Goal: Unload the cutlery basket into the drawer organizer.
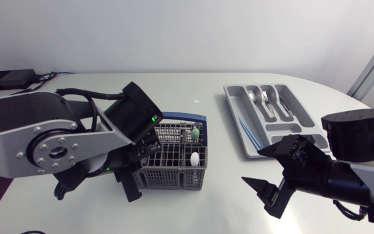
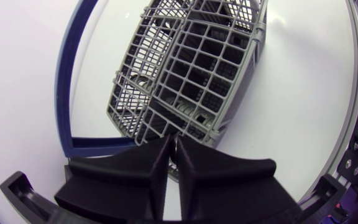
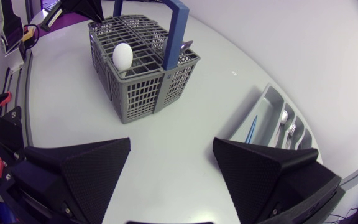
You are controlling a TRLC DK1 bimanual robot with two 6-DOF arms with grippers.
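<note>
My left pincer (image 2: 174, 163) is pressed together against the near wall of the cutlery basket (image 1: 174, 170); I cannot tell whether it nips the mesh. My right pincer (image 1: 252, 165) hangs spread and empty between the basket and the drawer organizer (image 1: 229, 97), which lies on the worktop (image 1: 200, 88) on the basket's right-arm side. The organizer already holds spoons and forks (image 1: 265, 101) and a blue piece (image 1: 247, 129). A white-ended piece (image 1: 194, 158) and a green-ended piece (image 1: 195, 134) stand in the basket. I judge the job well underway, not finished.

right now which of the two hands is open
The right hand: its fingers stand wide apart with nothing between them. The left hand has its fingers pressed together, close against the basket.
</note>
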